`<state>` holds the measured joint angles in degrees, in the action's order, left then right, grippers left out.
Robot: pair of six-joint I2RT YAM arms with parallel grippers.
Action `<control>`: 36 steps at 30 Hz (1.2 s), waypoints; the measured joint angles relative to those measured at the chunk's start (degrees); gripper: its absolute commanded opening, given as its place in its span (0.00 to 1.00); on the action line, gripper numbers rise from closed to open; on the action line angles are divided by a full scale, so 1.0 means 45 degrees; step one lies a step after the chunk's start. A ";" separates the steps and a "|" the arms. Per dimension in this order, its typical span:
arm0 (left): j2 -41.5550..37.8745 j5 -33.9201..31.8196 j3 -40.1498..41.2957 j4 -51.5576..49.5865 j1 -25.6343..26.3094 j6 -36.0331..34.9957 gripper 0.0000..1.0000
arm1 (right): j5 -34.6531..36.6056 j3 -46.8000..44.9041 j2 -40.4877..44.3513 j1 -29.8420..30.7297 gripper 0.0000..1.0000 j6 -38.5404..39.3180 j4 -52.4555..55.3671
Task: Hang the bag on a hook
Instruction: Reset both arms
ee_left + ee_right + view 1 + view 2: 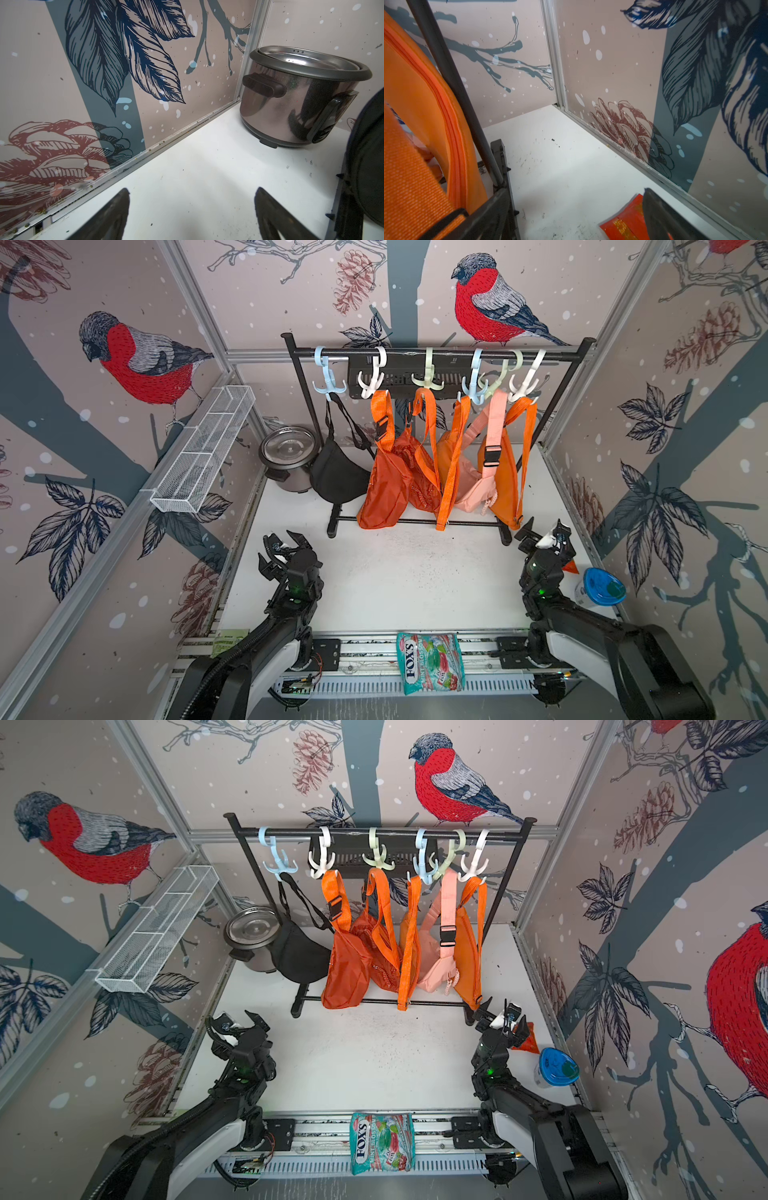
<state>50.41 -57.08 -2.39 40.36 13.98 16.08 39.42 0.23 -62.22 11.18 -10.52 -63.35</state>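
"fox's" on the candy packet [430, 662]

Bright, even diffuse light; soft shadows on desk [395, 572]; glare on pot [291, 104]; edges fisheye-bent; wrist-view foregrounds blurred.

A robot lab's test booth: an aluminium frame [195, 302] holds bird-printed panels [62, 448] around a white table [395, 572]. A left arm [270, 626] and a right arm [582, 614] are bolted to a rail [365, 649] at 6 o'clock. A rack [453, 352] stands at 12.
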 measured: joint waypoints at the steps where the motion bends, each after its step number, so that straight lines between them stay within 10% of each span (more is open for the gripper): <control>1: 0.0029 0.0053 0.0053 0.0219 -0.0063 0.0005 0.92 | -0.0039 0.0019 -0.0461 -0.0044 0.99 0.0000 -0.0369; 13: -0.0840 0.0350 0.0452 0.2050 -0.0466 0.0131 0.91 | -0.0117 0.0000 -0.3643 -0.1598 0.99 -0.0534 -0.3667; 20: 0.0539 0.1219 0.0452 0.3138 -0.0495 -0.0165 0.90 | -0.2977 0.1151 -0.5367 -0.0821 0.99 0.1350 -0.4983; 36: 0.3721 0.3609 0.0457 0.6426 -0.1472 -0.1263 0.88 | -0.4609 0.2608 -0.5406 -0.1511 0.99 0.1656 -0.2055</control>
<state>67.16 -40.84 -0.34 69.28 7.35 10.39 18.68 11.97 -86.54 4.38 -3.07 -72.60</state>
